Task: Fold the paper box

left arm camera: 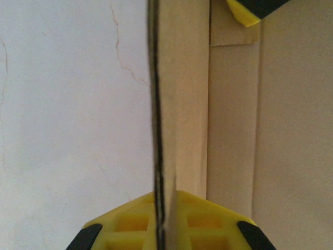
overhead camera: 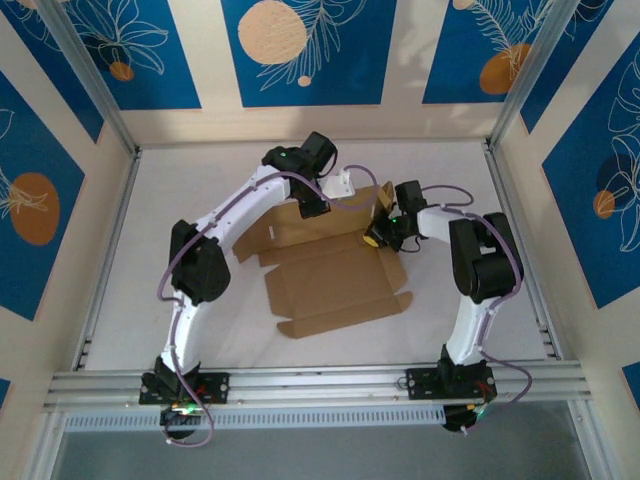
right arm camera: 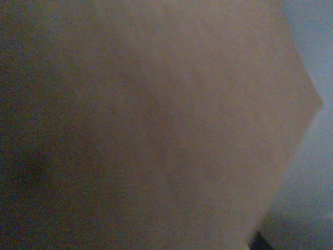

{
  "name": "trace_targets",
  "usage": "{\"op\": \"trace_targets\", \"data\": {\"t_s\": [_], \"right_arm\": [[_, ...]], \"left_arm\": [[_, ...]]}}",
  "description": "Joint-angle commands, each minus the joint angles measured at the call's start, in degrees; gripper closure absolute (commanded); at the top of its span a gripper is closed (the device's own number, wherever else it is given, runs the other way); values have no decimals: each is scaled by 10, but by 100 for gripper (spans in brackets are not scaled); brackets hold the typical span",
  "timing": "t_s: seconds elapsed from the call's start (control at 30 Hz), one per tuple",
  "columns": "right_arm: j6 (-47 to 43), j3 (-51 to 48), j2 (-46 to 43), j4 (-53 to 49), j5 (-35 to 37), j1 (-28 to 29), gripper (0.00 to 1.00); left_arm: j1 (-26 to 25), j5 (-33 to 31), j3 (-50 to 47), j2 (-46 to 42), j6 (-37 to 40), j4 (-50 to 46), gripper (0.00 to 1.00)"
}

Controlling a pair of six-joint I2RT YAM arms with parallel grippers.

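Note:
The paper box is a brown cardboard sheet lying mostly flat in the middle of the table, with flaps along its edges. My left gripper reaches over its far edge. In the left wrist view the yellow fingers are shut on a thin upright cardboard wall, seen edge-on. My right gripper is at the box's right far corner, beside a raised flap. Its yellow fingertip rests against the cardboard. Blurred cardboard lies close over the right wrist camera, hiding the jaws.
A small white bracket is part of my left wrist. Aluminium posts and rails frame the white table, with patterned walls close behind and to the sides.

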Motion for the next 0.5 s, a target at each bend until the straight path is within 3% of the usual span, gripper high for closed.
{"op": "trace_targets", "data": {"t_s": [0.0, 0.17, 0.47], "right_arm": [[-27, -14, -75, -14, -14, -19, 85], [-75, 6, -136, -69, -54, -64, 89], [-80, 14, -210, -131, -48, -113, 92]], "left_arm": [[-5, 2, -28, 10, -2, -2, 100], [-6, -9, -30, 1, 0, 3, 100], [-27, -70, -91, -27, 30, 56, 100]]}}
